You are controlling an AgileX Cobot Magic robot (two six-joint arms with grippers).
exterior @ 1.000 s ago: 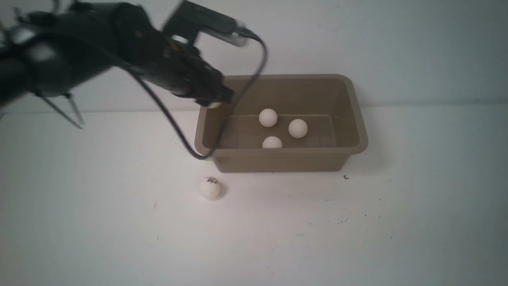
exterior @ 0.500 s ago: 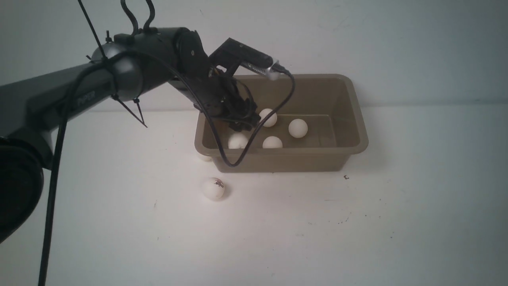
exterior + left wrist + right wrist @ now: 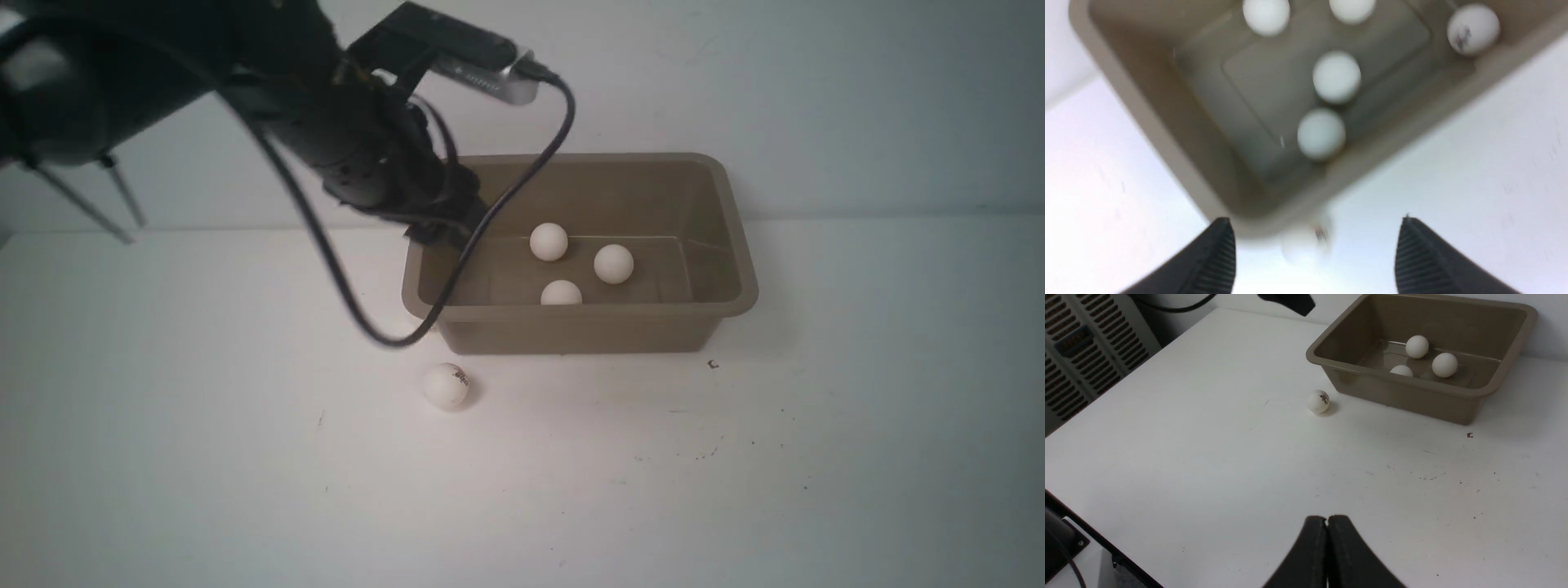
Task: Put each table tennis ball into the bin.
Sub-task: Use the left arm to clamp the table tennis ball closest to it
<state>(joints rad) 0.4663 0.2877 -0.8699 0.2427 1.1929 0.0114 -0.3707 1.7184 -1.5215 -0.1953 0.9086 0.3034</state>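
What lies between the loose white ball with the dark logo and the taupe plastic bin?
Only bare white tabletop, as the right wrist view shows.

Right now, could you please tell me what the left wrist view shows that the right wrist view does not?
Only the left wrist view: five balls visible inside the bin, and the open left end effector.
Only the right wrist view: a slatted grey panel and the shut right end effector.
Both: the bin, at least three balls inside, and one ball outside.
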